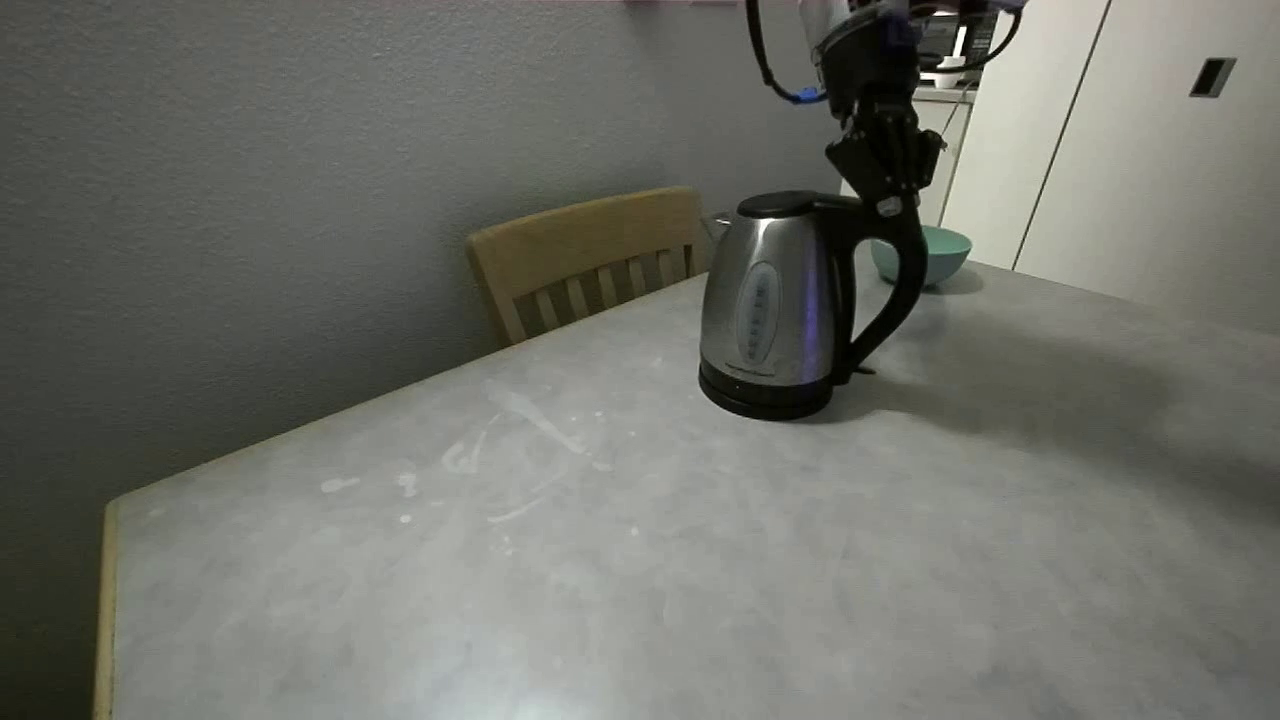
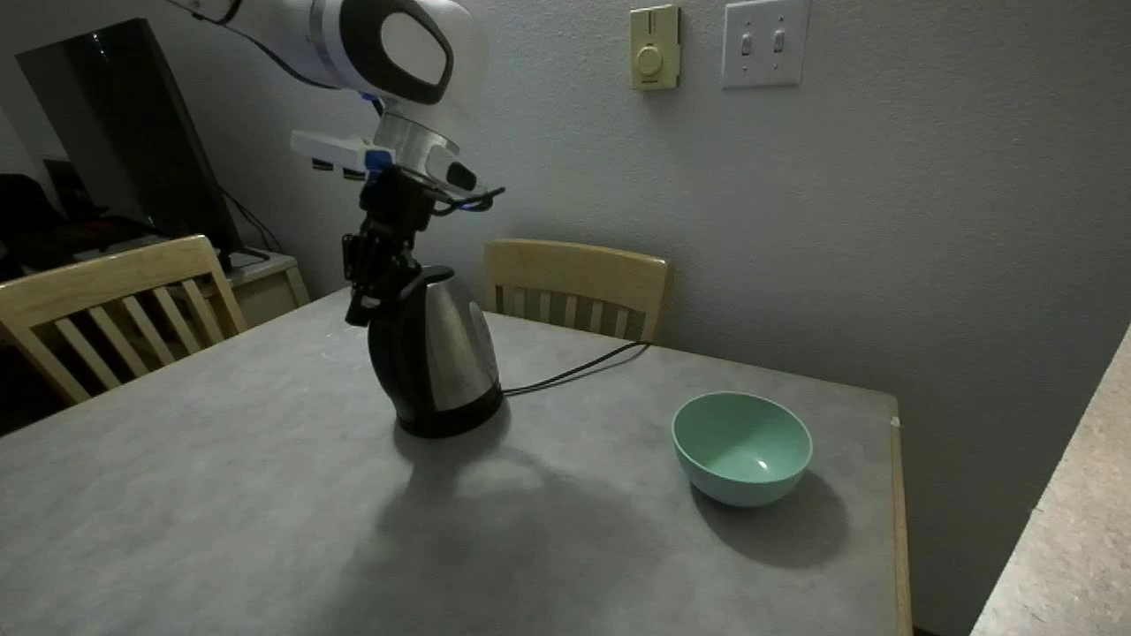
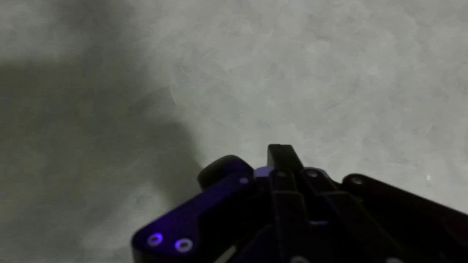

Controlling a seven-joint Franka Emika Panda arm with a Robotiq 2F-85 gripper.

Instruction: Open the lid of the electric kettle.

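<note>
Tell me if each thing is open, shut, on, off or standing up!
Small round black plastic lid: shut.
Shiny steel jug-shaped kettle: standing upright.
Black jointed gripper: looks shut.
Round mint-green bowl: right way up.
Big flat black screen: dark, looks off.
Two white wall switches: too small to tell.

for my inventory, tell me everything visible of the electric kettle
The electric kettle is a shiny, steel-looking jug with black base, black loop handle and round black lid, shut. An oval gauge window is set in its side, too small to read. It stands upright on the grey table, a dark cord by its base. The gripper is at the handle's top; whether they touch, I can't tell.
</note>
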